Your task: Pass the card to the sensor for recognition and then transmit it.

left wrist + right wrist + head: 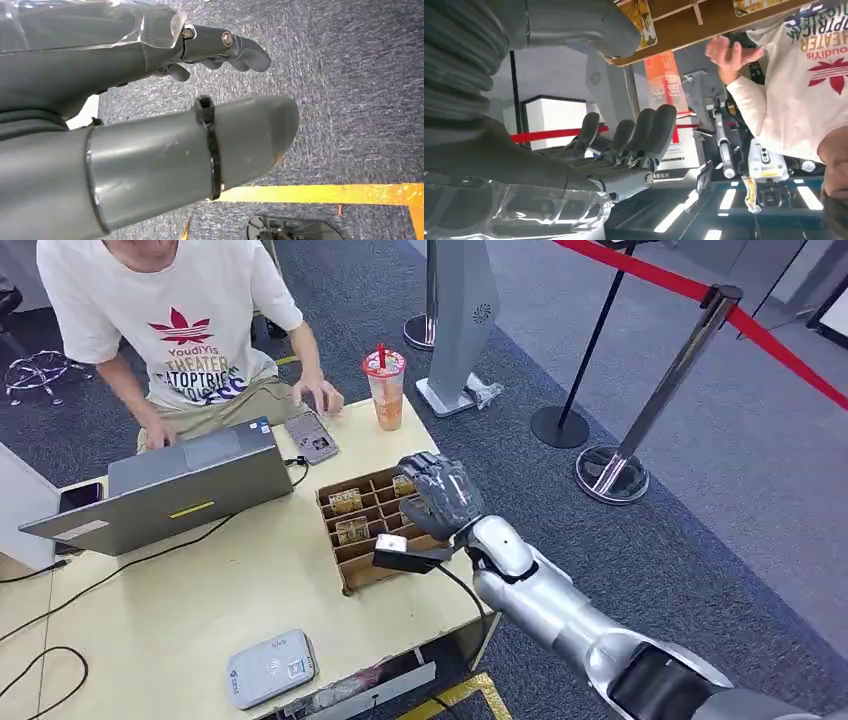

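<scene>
A brown cardboard rack (358,572) stands on the table, and several yellowish cards (346,502) sit upright in its slots. My right hand (441,495) hovers over the rack's right side with its fingers spread and nothing in them. In the right wrist view the fingers (644,135) are stretched out, and the thumb lies near a card (644,22) in the rack. The grey card sensor (272,668) lies at the table's near edge, to the left of the rack. My left hand (150,100) hangs over the carpet, empty, its fingers apart.
A person (190,330) sits at the far side with one hand raised just beyond a phone (311,436) by an open laptop (170,490). An orange drink cup (385,390) stands behind the rack. Cables cross the table's left part. Stanchions with red belt (690,350) stand to the right.
</scene>
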### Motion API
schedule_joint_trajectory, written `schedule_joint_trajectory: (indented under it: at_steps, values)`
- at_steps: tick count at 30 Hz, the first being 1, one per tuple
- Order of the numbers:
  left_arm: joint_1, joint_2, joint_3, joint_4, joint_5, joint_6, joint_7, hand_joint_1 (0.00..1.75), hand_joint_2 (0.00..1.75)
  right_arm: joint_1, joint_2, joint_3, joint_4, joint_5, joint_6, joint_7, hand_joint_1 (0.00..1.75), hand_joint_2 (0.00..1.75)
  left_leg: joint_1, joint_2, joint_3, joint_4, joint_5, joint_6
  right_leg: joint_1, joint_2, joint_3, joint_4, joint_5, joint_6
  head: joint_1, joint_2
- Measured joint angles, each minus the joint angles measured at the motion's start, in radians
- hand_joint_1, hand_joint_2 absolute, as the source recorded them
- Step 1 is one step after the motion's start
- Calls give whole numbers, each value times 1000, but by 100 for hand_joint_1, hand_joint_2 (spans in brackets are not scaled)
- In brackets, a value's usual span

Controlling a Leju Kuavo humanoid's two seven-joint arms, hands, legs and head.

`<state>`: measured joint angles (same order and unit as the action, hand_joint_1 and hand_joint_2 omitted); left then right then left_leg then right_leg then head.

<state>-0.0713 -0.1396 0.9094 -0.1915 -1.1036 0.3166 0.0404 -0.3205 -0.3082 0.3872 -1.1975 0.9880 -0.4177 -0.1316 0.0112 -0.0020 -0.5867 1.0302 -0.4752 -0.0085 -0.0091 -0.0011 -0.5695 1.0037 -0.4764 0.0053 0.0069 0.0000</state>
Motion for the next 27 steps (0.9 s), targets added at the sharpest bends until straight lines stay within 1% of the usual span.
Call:
schedule_joint_trajectory:
  at_steps: [8,10,11,12,13,17,18,19,20,22,25,27]
  values:
    - [0,0,10,0,3,1,0,0,0,-1,2,2,21,0,10,0,80,175,0,0,0,0,0,0,0,0,0,0,0,0,0,0]
    - [0,0,11,0,4,1,0,0,0,-1,3,2,28,0,14,-1,106,175,0,0,0,0,0,0,0,0,0,0,0,0,0,0]
    - [0,0,11,0,4,1,0,0,0,-2,3,2,31,0,15,-2,106,175,0,0,0,0,0,0,0,0,0,0,0,0,0,0]
    - [0,0,12,0,5,1,0,0,0,-2,4,2,35,0,16,-3,129,175,0,0,0,0,0,0,0,0,0,0,0,0,0,0]
    - [0,0,12,0,5,1,0,0,0,-3,4,2,40,0,16,-5,117,175,0,0,0,0,0,0,0,0,0,0,0,0,0,0]
    - [0,0,12,0,5,3,0,0,0,-4,4,2,57,-1,16,-8,112,175,0,0,0,0,0,0,0,0,0,0,0,0,0,0]
    - [0,0,12,0,5,4,0,0,0,-4,4,2,60,-1,15,-9,108,175,0,0,0,0,0,0,0,0,0,0,0,0,0,0]
    - [0,0,12,0,5,4,0,0,0,-4,4,2,63,-1,15,-9,96,175,0,0,0,0,0,0,0,0,0,0,0,0,0,0]
    - [0,0,12,0,5,3,0,0,0,-4,4,1,66,-2,14,-9,96,175,0,0,0,0,0,0,0,0,0,0,0,0,0,0]
    - [0,0,12,0,3,3,0,0,0,-3,4,1,71,-4,14,-9,101,175,0,0,0,0,0,0,0,0,0,0,0,0,0,0]
    - [0,0,12,0,0,3,0,0,0,-3,4,0,76,-5,13,-9,94,175,0,0,0,0,0,0,0,0,0,0,0,0,0,0]
    - [0,0,12,0,-2,2,0,0,0,-2,4,-2,80,-6,12,-9,93,175,0,0,0,0,0,0,0,0,0,0,0,0,0,0]
